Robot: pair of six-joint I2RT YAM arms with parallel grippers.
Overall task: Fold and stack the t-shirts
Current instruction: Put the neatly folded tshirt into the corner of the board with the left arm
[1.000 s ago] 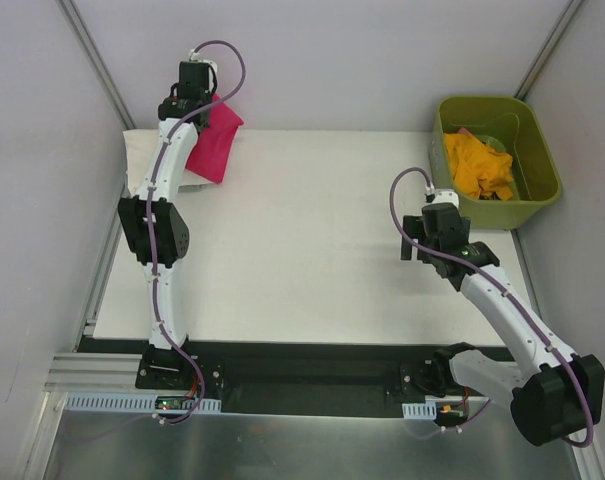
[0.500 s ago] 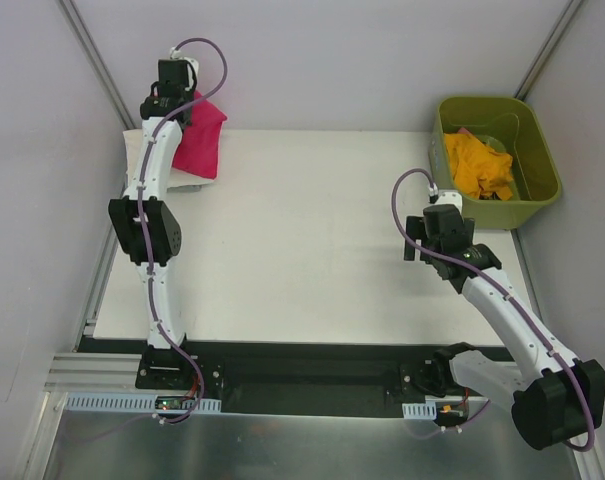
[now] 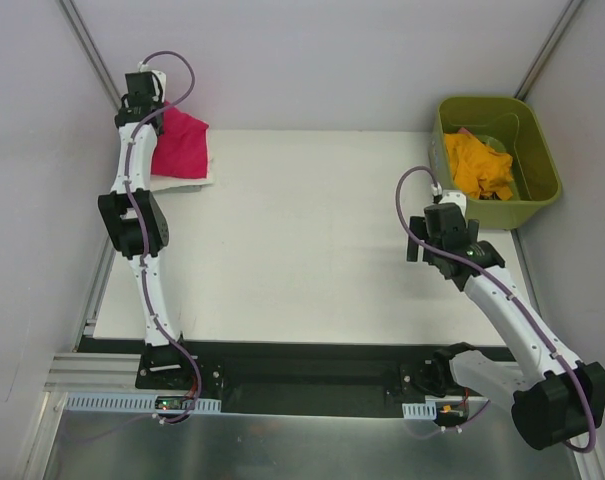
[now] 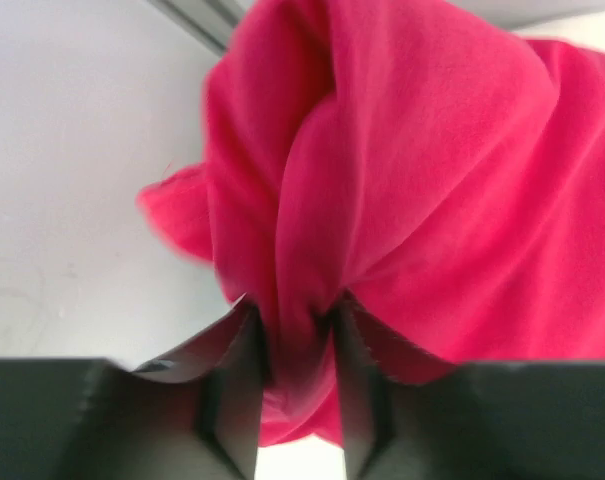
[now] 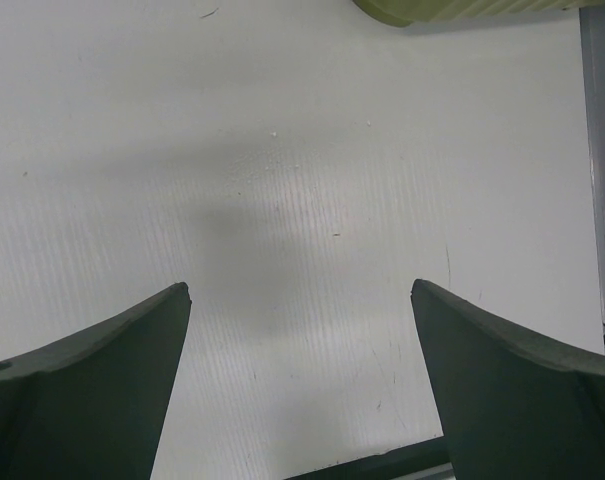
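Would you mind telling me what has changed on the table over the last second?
The left gripper swung toward the far-left corner, carrying the magenta-pink t-shirt with it. The shirt now lies over the white t-shirt there, with a fold still pinched between the fingers. The right gripper stayed open above bare table, barely shifting. The orange-yellow t-shirt remains in the olive-green bin.

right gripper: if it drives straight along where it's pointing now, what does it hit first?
The right gripper likely meets the white table first; the olive bin lies farther ahead. Depth is unclear.
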